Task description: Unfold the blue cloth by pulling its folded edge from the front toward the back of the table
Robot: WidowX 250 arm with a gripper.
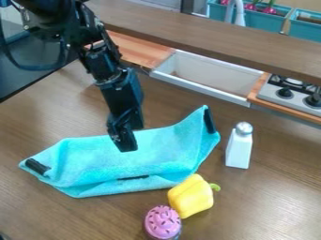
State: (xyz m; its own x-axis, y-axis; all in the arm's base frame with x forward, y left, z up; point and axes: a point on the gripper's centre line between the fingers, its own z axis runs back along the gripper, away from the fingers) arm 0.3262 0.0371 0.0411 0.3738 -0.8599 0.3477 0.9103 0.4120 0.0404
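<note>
The black gripper hangs down over the upper middle of a turquoise cloth; whether it touches the cloth I cannot tell. The cloth lies spread and partly folded on the wooden table, with black patches at its left end, its lower edge and its upper right corner. To the right of the cloth a white shaker with a silver top stands upright. A yellow bell pepper with a green stem lies at the cloth's lower right edge. Just below the pepper is a cupcake with pink sprinkled icing.
Behind the brown table are a white sink basin and a stove with dark knobs. A raised wooden ledge crosses above them. Teal planters stand at the top right, and a dark surface lies at the left.
</note>
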